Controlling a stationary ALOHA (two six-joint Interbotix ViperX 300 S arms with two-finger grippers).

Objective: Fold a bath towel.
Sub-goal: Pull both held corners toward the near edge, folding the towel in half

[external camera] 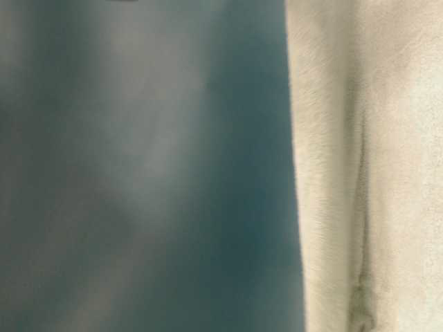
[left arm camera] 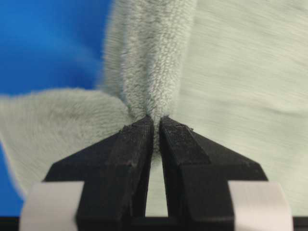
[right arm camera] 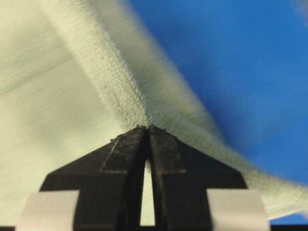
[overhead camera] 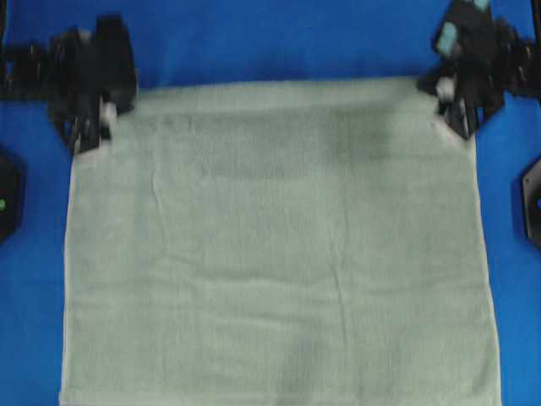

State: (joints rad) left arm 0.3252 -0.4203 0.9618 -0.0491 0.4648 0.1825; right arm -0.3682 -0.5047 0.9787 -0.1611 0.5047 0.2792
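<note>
1. At the far left corner of the large pale sage-green terry-cloth bath towel [overhead camera: 279, 245], the black left gripper [overhead camera: 106, 118] is seen with its fingers [left arm camera: 130, 159] pressed together, pinching a ridge of pile.
2. The towel is spread over the smooth bright blue cloth [overhead camera: 279, 38], with its near edge out of view; whether a fold has been made cannot be told.
3. At the towel's far right corner, the black right gripper [overhead camera: 446, 95] is closed likewise, the hem pinched between its fingers [right arm camera: 166, 159].
4. Both corners are judged secured; carrying them over remains.
</note>
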